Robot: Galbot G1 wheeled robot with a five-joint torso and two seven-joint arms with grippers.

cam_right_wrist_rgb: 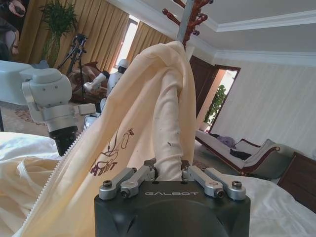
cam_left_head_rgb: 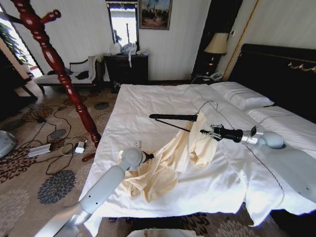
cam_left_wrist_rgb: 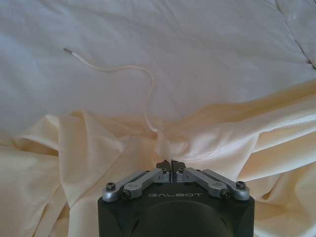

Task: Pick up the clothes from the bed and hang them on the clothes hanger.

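The clothes [cam_left_head_rgb: 170, 160], a pale cream silky garment, lie bunched on the white duvet of the bed [cam_left_head_rgb: 148, 106]. My right gripper [cam_left_head_rgb: 203, 132] is shut on a gathered fold of the clothes [cam_right_wrist_rgb: 165, 123] and holds that end raised above the duvet. At the lower end, near the bed's left edge, my left gripper [cam_left_head_rgb: 148, 157] is shut on another fold of the clothes [cam_left_wrist_rgb: 197, 143]. The clothes hanger [cam_left_head_rgb: 59, 69], a dark-red turned-wood stand, rises from the carpet left of the bed, and its pegged top [cam_right_wrist_rgb: 190, 15] shows beyond the raised cloth.
A black bar-shaped hanger [cam_left_head_rgb: 173, 117] with a wire hook lies against the garment's upper end. A thin white cord [cam_left_wrist_rgb: 123, 69] lies on the duvet. Cables and a power strip [cam_left_head_rgb: 39, 149] litter the carpet by the stand. Pillows [cam_left_head_rgb: 244, 96] and a black headboard [cam_left_head_rgb: 281, 69] are at the right.
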